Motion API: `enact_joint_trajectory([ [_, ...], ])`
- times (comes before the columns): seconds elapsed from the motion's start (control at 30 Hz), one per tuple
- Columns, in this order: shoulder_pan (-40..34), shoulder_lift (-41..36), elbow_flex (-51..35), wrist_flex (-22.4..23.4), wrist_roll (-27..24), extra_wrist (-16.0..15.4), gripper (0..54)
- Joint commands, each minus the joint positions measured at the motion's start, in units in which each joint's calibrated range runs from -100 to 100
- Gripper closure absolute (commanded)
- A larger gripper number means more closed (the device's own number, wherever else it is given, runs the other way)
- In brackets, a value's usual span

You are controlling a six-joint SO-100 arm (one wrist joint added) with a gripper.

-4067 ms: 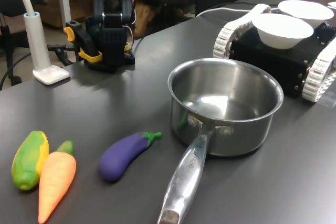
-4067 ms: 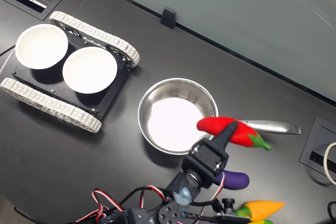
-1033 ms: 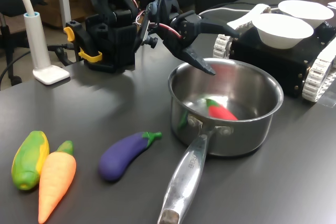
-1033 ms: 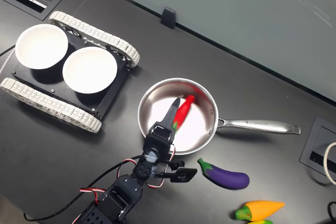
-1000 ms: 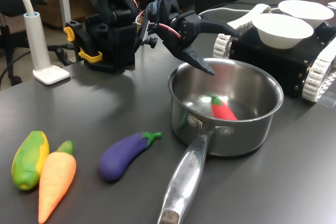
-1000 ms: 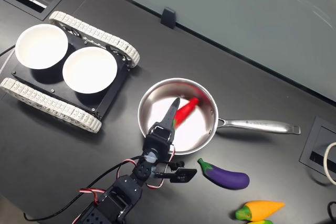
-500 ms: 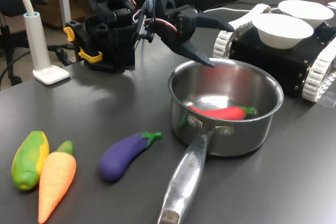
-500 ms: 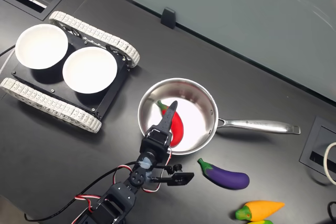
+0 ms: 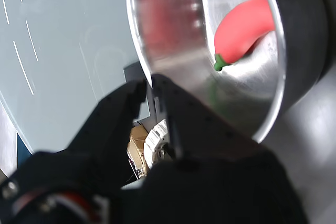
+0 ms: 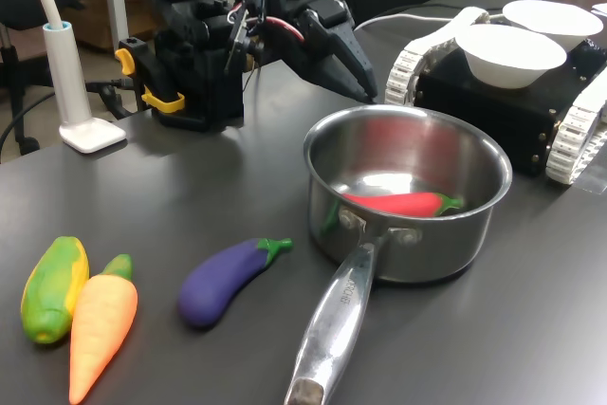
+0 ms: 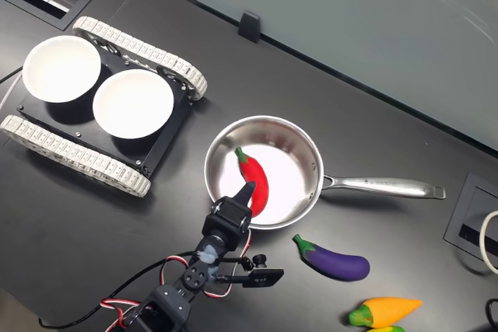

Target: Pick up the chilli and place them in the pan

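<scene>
Pincer [image 10: 365, 92] pulled back from pan [image 10: 479, 225] — nearly closed, empty, glossy red chilli [image 10: 403, 204] lying inside

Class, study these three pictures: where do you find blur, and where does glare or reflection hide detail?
Wrist view: the jaws fill the foreground, dark and soft, and the pan wall smears a red reflection left of the chilli. First exterior view: sharp, though the pan's polished wall mirrors things. Second exterior view: the pan floor glares white around the chilli.

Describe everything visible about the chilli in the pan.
The chilli is a curved, glossy red toy with a green stem cap. It lies flat on the floor of the shiny steel pan, its stem end toward a side wall, crosswise to the handle. Nothing holds it: the fingertips are above the pan's rim.
</scene>
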Motion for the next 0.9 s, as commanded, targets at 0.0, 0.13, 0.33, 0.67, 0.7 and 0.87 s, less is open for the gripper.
enact_joint_trajectory([
  [0.0,-0.78,-3.85,-6.84,3.76,-0.78,-0.15,53.4],
  [0.13,-1.58,-4.95,-6.75,6.4,-0.68,-0.49,53.4],
  [0.33,-3.53,-7.65,-8.11,12.03,-0.29,-0.57,53.4],
  [0.67,-8.69,-7.65,-9.66,19.03,-0.15,-0.57,53.4],
  [0.7,-9.04,-7.65,-9.66,19.54,-0.05,-0.57,53.4],
  [0.87,-10.99,-7.65,-10.02,23.89,0.63,-0.65,53.4],
])
